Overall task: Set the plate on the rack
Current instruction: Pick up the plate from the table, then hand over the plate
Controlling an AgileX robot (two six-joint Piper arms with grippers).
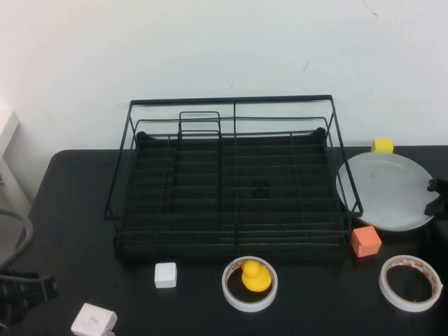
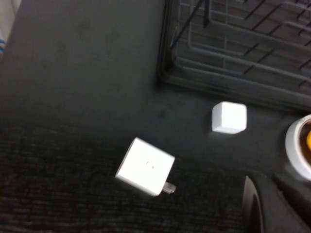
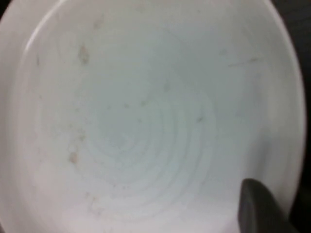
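We've got our right gripper at the plate rim (grip unclear, left gripper parked well away), and a shallow bite could drop it against the rack.

Smudged light-grey plate flat on the table, just right of the empty black wire rack

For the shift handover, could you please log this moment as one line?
plate: on table, right of rack | right gripper: at plate's right rim | left gripper: table's near-left corner
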